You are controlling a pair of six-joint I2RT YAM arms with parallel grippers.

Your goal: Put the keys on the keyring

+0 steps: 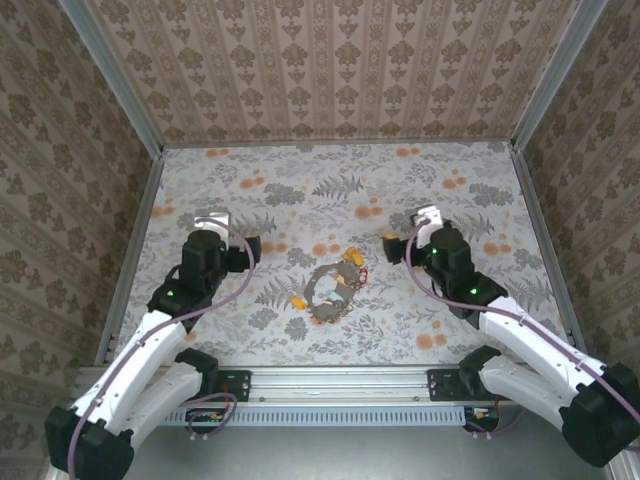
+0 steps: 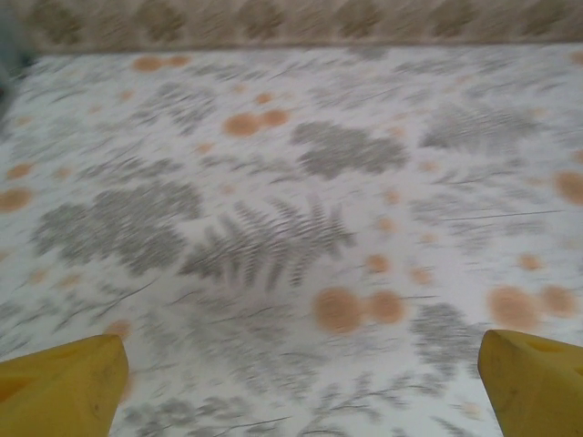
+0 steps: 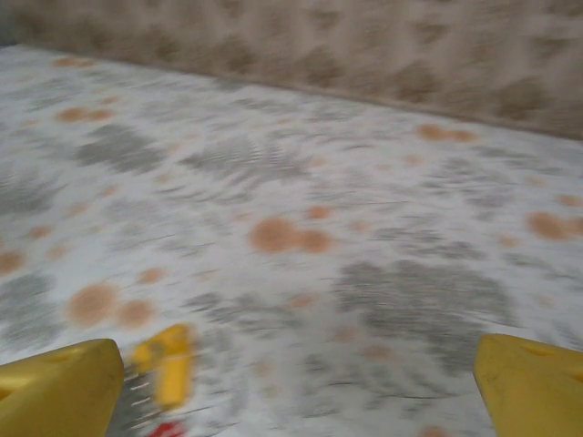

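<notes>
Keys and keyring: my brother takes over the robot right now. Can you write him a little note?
Left gripper: open, empty, left of the keyring.
Right gripper: open, empty, right of the keyring.
The keyring lies in the middle of the table, with the keys bunched on and around it.
Done: cannot tell if any key is threaded.
Left: check, then thread the rest.
</notes>
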